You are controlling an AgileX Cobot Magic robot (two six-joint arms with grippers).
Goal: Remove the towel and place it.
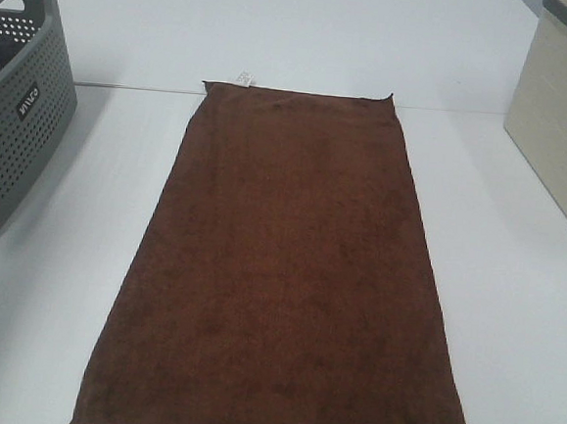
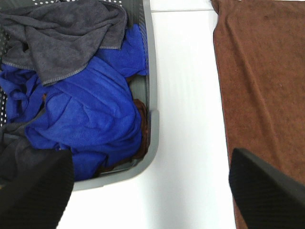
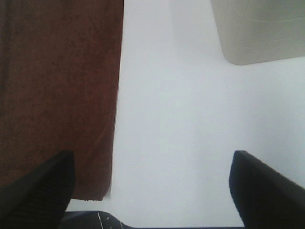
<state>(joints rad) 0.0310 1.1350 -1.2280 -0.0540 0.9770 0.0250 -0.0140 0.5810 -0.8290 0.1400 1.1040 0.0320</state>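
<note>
I see the dark brown plush rectangular towel (image 1: 284,271) spread flat for edge access; left gripper (image 2: 150,191) and right gripper (image 3: 150,188) stand wide, empty.

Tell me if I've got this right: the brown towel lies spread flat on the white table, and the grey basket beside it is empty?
Not quite. The brown towel does lie spread flat on the white table, but the grey basket is not empty. The left wrist view shows it holding crumpled blue cloth and a dark grey cloth.
</note>
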